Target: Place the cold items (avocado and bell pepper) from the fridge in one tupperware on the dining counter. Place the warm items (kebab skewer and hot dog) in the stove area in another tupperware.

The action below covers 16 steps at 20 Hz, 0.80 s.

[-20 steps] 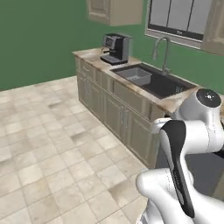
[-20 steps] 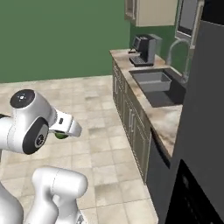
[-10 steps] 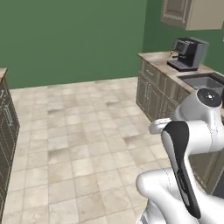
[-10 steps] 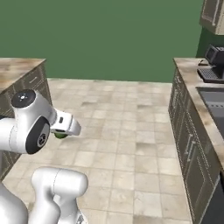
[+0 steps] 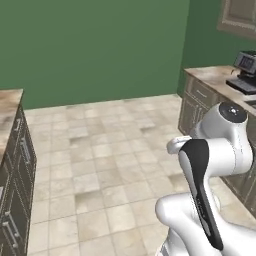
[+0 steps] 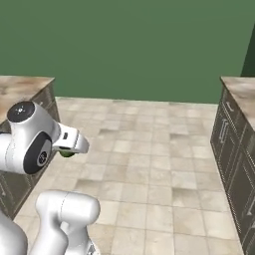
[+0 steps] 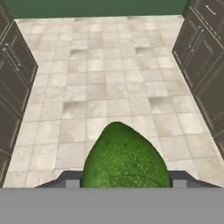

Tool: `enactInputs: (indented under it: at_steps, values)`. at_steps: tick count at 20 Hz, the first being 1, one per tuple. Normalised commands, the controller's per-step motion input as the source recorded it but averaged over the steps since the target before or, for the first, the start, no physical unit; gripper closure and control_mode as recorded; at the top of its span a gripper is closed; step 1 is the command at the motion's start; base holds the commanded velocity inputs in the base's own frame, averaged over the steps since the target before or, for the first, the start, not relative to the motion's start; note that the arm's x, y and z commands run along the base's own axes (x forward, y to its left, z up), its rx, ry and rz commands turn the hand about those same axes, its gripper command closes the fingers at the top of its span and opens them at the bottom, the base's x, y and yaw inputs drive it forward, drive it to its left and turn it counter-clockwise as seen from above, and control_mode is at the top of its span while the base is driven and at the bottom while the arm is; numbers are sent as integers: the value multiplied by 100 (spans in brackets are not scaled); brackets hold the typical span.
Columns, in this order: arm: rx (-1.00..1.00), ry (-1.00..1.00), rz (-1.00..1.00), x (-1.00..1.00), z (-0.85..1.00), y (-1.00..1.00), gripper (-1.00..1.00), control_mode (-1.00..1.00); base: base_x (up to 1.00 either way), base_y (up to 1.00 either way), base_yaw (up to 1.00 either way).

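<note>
At the far left of the left base view a slice of the dining counter [image 5: 9,107] shows, its marbled top above dark panelled cabinet fronts. A tiled floor [image 5: 105,150] runs from there to a green wall [image 5: 95,47] at the back. To the right stands the wall counter [image 5: 210,82] with a coffee machine [image 5: 245,72] on it, and a wall cabinet [image 5: 239,17] hangs above. The white arm [image 5: 215,155] rises at the lower right. In the right base view the dining counter [image 6: 22,87] lies at the left, with the arm's big joint in front of it; a bit of green, the avocado [image 6: 66,154], peeks from under the white hand. The floor [image 6: 149,149] fills the middle and the wall counter [image 6: 239,89] closes the right edge. In the hand view, cabinet fronts stand on the left and on the right with floor between them. The avocado [image 7: 124,157] sits low in the middle, pointed end up, held above the floor. The gripper [image 7: 124,183] is clamped on it, 1 dark finger [image 7: 70,178] touching it on each side.
</note>
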Motion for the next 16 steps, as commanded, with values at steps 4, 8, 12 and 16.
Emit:
enactInputs:
  at_steps: [4, 8, 12, 16]
  values:
    - [0, 0, 0, 0, 0, 0, 100, 100, 100, -2, 29]
    - [0, 0, 0, 0, 0, 0, 100, 100, 100, -3, 45]
    - [0, 0, 0, 0, 0, 0, 100, 100, 100, -18, 51]
    - [0, 0, 0, 0, 0, 0, 100, 100, 100, -26, 47]
